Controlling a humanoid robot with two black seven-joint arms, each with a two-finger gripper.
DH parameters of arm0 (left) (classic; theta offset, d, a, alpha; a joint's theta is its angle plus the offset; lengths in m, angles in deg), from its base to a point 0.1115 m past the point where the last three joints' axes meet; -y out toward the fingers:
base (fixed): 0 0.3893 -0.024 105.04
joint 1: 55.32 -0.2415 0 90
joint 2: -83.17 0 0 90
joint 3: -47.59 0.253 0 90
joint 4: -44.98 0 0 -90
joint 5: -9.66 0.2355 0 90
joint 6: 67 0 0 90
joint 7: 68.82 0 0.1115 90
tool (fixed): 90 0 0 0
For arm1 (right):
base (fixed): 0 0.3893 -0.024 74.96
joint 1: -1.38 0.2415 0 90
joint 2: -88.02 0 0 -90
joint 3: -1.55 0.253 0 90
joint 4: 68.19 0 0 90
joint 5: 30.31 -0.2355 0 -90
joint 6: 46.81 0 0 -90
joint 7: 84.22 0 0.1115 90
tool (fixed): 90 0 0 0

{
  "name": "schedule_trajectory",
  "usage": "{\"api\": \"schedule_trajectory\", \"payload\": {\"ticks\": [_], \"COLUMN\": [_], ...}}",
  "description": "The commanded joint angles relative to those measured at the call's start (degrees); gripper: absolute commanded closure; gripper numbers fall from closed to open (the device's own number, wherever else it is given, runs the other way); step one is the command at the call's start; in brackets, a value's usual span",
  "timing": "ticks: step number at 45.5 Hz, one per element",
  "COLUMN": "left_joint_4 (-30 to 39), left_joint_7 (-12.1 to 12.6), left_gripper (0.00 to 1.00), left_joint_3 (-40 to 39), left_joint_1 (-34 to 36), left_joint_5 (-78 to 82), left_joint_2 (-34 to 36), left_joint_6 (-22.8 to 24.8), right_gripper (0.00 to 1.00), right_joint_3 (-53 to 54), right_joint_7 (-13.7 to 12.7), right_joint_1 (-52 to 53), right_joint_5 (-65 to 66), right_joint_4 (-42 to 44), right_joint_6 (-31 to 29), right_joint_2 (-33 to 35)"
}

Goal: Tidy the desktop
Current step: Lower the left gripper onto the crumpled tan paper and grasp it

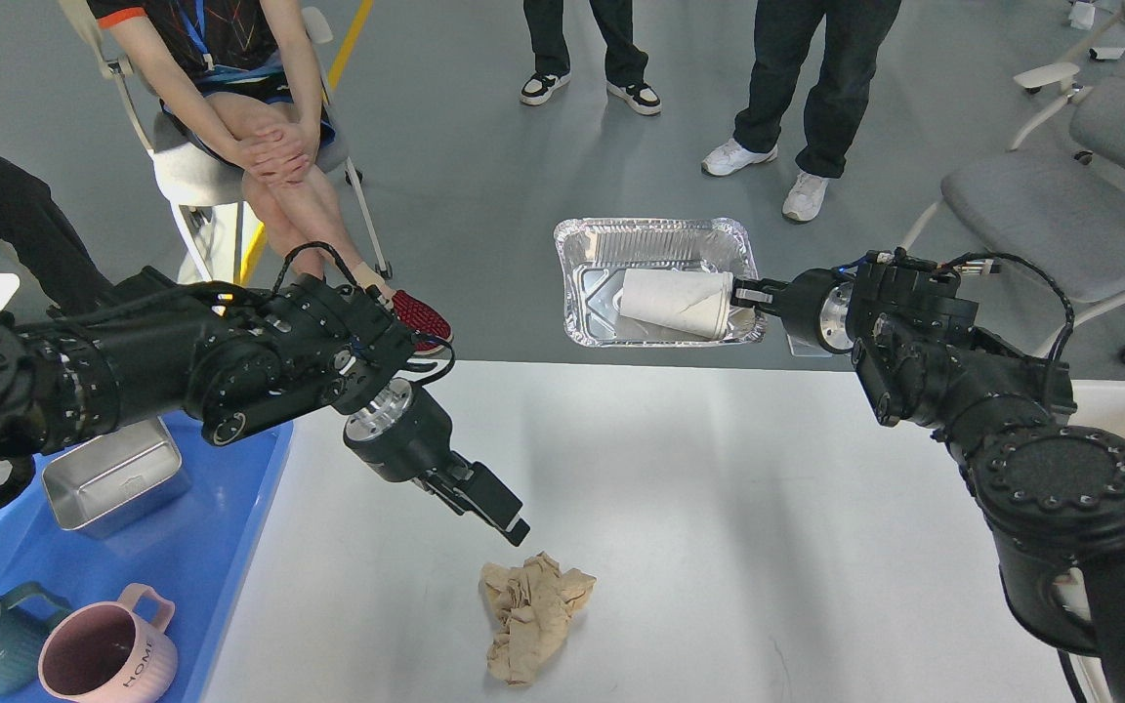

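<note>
Grey floor (465, 176) with a yellow line (353, 44); grey chairs (1061, 215) at right.

The surface (719, 488) carries a crumpled paper wad (531, 625) near its front edge, centre. At the left lies a tray (230, 547) holding a metal box (113, 474) at the rear and two mugs (104, 654) side by side at the front. The left hand (509, 522) hangs just above and behind the wad. Beyond the far edge, off the surface, the right hand (743, 293) meets the right rim of a foil pan (655, 283); a paper cup (675, 303) lies inside.
</note>
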Motion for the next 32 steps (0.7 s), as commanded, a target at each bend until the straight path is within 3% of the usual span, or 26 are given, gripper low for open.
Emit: {"api": "schedule_trajectory", "payload": {"ticks": [1, 22, 28, 32], "left_joint_4": [-4.1, -5.9, -11.3, -15.1], "left_joint_7": [0.8, 1.4, 1.4, 1.4], "left_gripper": [0.03, 0.03, 0.04, 0.04], "left_joint_3": [0.2, 4.0, 7.5, 7.1], "left_joint_1": [-3.8, -7.3, -9.3, -11.1], "left_joint_5": [0.1, 0.3, -0.4, -1.1], "left_joint_2": [-3.8, -7.4, -10.6, -12.5], "left_joint_6": [-4.0, -5.0, -9.3, -9.5], "right_gripper": [1.00, 1.00, 1.00, 1.00], "right_joint_3": [0.0, 0.0, 0.0, 0.0], "right_joint_7": [0.0, 0.0, 0.1, 0.1], "right_joint_1": [0.2, 0.4, 0.2, 0.3], "right_joint_5": [0.0, -0.2, -2.3, -2.5], "right_joint_4": [0.0, 0.0, 0.0, 0.0], "right_joint_6": [0.0, 0.0, 0.0, 0.0], "right_joint_2": [-0.1, 0.1, 0.0, 0.0]}}
